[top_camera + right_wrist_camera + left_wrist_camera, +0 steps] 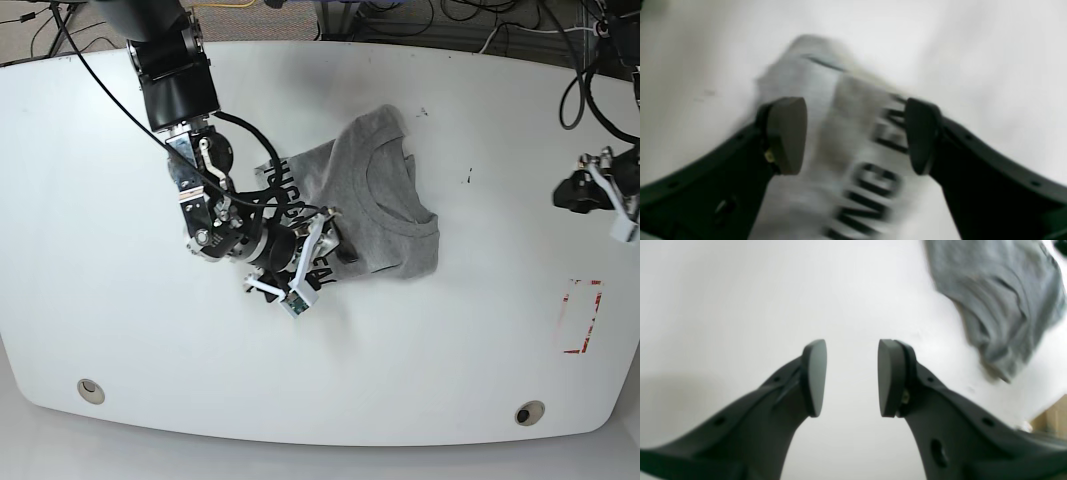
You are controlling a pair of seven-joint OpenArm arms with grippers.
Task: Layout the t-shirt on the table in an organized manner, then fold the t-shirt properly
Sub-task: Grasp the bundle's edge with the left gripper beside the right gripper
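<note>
A: Right wrist view — what lies nearest the lens?

B: The right gripper (853, 133), its two dark matte pads (788, 133) spread wide apart, with nothing clamped. Between them, blurred, lies the t-shirt (826, 126): soft heather-grey cloth with black block letters, only "NG" and part of another word readable. White glossy table (990, 50) fills the far part.

A: And the left wrist view?

B: The left gripper (852, 378), its flat oval pads likewise parted, over bare table (740, 306). The t-shirt (1000, 303) appears only as a rumpled grey mass at the far upper right, well apart from the fingers, with no lettering visible.

A: What does the base view add?

B: The whole layout. The t-shirt (375, 195) sits crumpled near the table's middle — a curved seam down its right part, its long axis running roughly from the far edge toward the near edge, the lettered part bunched on its left flank. The right gripper (305, 262) hangs over that flank's lower corner; the left gripper (600, 190) is at the far right edge. Nearer lie two round grommet holes (91, 389) and a red-and-white tape mark (582, 316).
</note>
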